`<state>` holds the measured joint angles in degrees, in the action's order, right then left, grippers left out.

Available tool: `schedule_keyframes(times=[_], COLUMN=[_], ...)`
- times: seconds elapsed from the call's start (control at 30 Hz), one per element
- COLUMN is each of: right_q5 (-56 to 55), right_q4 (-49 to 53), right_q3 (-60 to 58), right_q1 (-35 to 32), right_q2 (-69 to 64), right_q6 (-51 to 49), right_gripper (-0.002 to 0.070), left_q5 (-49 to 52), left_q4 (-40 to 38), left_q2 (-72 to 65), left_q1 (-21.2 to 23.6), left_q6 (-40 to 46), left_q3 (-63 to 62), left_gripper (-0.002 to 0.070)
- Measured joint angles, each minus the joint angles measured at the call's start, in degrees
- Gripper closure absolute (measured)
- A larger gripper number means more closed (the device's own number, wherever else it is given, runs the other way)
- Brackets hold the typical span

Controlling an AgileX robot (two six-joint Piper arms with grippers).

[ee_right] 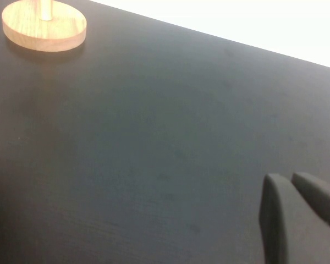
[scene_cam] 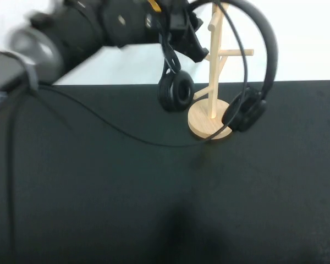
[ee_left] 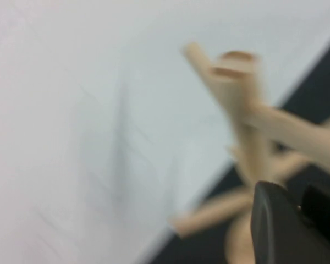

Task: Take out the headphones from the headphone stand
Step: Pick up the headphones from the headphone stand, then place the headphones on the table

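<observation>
**Left gripper clamped on headband at top of stand**

Matte black over-ear headphones [scene_cam: 252, 71] w/ wide curved headband and two round padded ear cups hang around the light natural-wood headphone stand [scene_cam: 214, 82], a thin pole w/ angled peg branches on a round flat disc base. The headband arcs in front of the pole. One ear cup hangs on the robot's left of the pole, above the table; the other hangs on the right, just beside the disc base, in front of its edge. A thin black cable [scene_cam: 99, 118] trails from the base area across the black tabletop [scene_cam: 154, 209] toward the robot's left.

Left gripper [scene_cam: 179, 25] sits high at the pole top, on the left end of the headband arc, fingers closed on the headband. In the left wrist view the pegs and pole top show close, blurred, w/ a dark finger [ee_left: 278, 225] at the frame edge.

Right gripper [ee_right: 297, 217] hovers low over bare tabletop, well apart from the stand's base; fingertips look pressed together, holding nothing. White backdrop [scene_cam: 297, 38] behind the table.
</observation>
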<state>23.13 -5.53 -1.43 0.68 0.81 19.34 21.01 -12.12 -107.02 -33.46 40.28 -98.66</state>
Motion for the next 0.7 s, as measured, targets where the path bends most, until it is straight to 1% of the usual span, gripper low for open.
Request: schedule_keyframes(times=[0.17,0.23,0.33,0.43,0.7], right_q5=[0.0,0.0,0.0,0.0,0.0], right_q4=[0.0,0.0,0.0,0.0,0.0], right_q3=[0.0,0.0,0.0,0.0,0.0], right_q1=[0.0,0.0,0.0,0.0,0.0], right_q2=[0.0,0.0,0.0,0.0,0.0], right_q6=[0.0,0.0,0.0,0.0,0.0], right_gripper=[0.0684,0.0684,0.0684,0.0684,0.0684], left_q5=[21.7,28.7,36.5,39.5,36.6], left_q4=[3.4,4.9,6.9,8.2,14.1], left_q2=[5.3,5.5,3.0,-1.5,-16.3], left_q1=[0.0,0.0,0.0,0.0,0.0], left_q6=[-14.9,-18.4,-20.7,-21.8,-24.2], left_q3=[0.0,0.0,0.0,0.0,0.0], left_gripper=[0.0613,0.0613,0.0613,0.0613,0.0613])
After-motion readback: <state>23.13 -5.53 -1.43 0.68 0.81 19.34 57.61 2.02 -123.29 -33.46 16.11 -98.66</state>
